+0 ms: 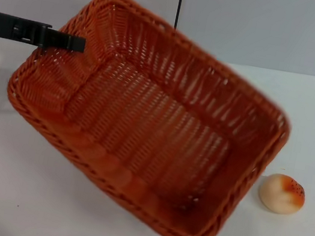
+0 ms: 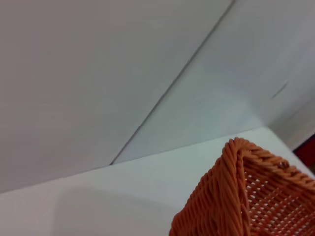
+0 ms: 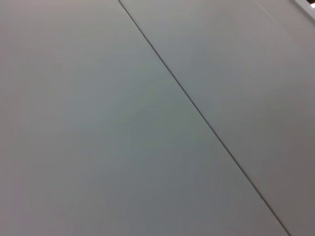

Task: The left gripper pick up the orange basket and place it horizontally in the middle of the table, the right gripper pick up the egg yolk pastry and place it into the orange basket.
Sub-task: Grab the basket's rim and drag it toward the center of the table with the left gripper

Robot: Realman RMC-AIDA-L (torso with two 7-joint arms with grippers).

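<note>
The left tool [image 1: 76,43] reaches in from the upper left of the head view and pinches the rim of the basket [image 1: 150,123] at the middle of its left short side. The basket fills the middle of the frame, skewed, its long side running from upper left to lower right, and it looks raised and tilted off the counter [image 1: 4,189]. The pastry [image 1: 281,193] sits on the counter at lower right, just beside the basket's right end and apart from it.

The step in hand seems to be setting the basket down level. To do it well, swing the long side square to the counter's front edge, keep the far end from sweeping into the pastry, and lower until the base lies flat before letting go.

Only the head view shows the pastry and the grip. The left wrist view shows one basket corner [image 2: 236,196] against the wall. The right wrist view shows bare wall, so the right tool is out of sight.
</note>
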